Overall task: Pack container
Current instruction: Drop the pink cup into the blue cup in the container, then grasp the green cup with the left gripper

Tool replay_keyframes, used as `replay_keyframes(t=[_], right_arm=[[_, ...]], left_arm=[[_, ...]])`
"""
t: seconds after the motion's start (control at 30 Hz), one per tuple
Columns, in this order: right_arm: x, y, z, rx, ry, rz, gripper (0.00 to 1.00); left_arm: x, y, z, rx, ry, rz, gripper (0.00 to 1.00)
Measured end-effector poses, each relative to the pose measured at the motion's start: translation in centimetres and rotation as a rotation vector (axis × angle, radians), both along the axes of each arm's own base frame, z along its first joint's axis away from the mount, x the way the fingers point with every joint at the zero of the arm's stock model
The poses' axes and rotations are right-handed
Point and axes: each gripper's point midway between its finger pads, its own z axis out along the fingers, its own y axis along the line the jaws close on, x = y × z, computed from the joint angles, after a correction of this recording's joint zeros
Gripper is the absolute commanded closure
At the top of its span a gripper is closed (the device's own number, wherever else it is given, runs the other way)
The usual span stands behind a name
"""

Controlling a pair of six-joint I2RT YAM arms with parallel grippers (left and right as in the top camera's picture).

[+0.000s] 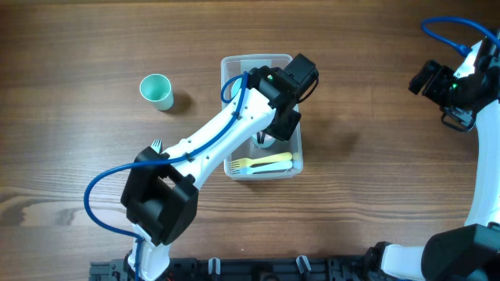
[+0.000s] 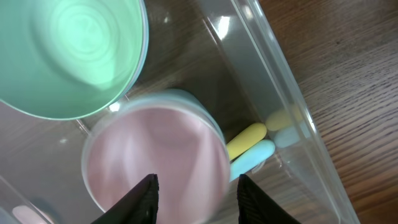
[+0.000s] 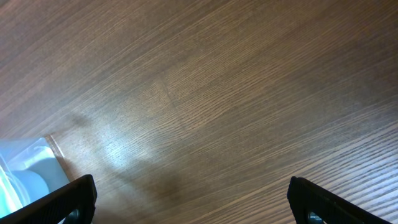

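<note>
The clear rectangular container [image 1: 233, 65] stands at mid-table, and its wall also shows in the left wrist view [image 2: 283, 74]. My left gripper [image 1: 267, 139] is down inside it. In the left wrist view the open fingers [image 2: 198, 180] straddle the right rim of a pink cup [image 2: 155, 162], which is nested in a pale blue one. A green bowl [image 2: 74, 50] sits beside it. A yellow utensil [image 1: 269, 159] and a blue utensil [image 2: 255, 157] lie at the container's near end. My right gripper [image 1: 428, 78] is open and empty at the far right, over bare wood [image 3: 191, 182].
A small teal cup [image 1: 157, 90] stands on the table left of the container. Fork tines [image 1: 156, 144] peek out beside my left arm. A corner of the container [image 3: 25, 168] shows at the lower left of the right wrist view.
</note>
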Motion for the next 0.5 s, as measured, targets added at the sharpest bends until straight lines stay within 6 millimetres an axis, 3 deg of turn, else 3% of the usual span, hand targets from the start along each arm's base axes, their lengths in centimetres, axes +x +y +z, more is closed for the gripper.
replay_keyframes(t=[0.1, 0.17, 0.2, 0.27, 0.3, 0.37, 0.47, 0.5], right_arm=[[0.0, 0.0, 0.0, 0.000, 0.000, 0.000, 0.00], [0.0, 0.0, 0.0, 0.000, 0.000, 0.000, 0.00], [0.0, 0.0, 0.0, 0.000, 0.000, 0.000, 0.00], [0.0, 0.0, 0.0, 0.000, 0.000, 0.000, 0.00], [0.0, 0.0, 0.0, 0.000, 0.000, 0.000, 0.00], [0.0, 0.0, 0.0, 0.000, 0.000, 0.000, 0.00], [0.0, 0.0, 0.0, 0.000, 0.000, 0.000, 0.00], [0.0, 0.0, 0.0, 0.000, 0.000, 0.000, 0.00]], left_arm=[[0.0, 0.4, 1.2, -0.007, -0.024, 0.018, 0.54], [0.1, 1.0, 3.8, -0.038, -0.076, 0.044, 0.46], [0.3, 1.4, 5.1, -0.056, -0.101, 0.056, 0.37], [1.0, 3.8, 8.7, -0.108, -0.162, 0.125, 0.29], [2.0, 6.3, 10.5, -0.124, -0.200, 0.187, 0.28], [4.1, 11.2, 11.4, -0.110, -0.222, 0.320, 0.28], [7.6, 19.7, 9.5, -0.054, -0.197, 0.549, 0.31], [8.5, 21.7, 8.4, -0.037, -0.177, 0.601, 0.31]])
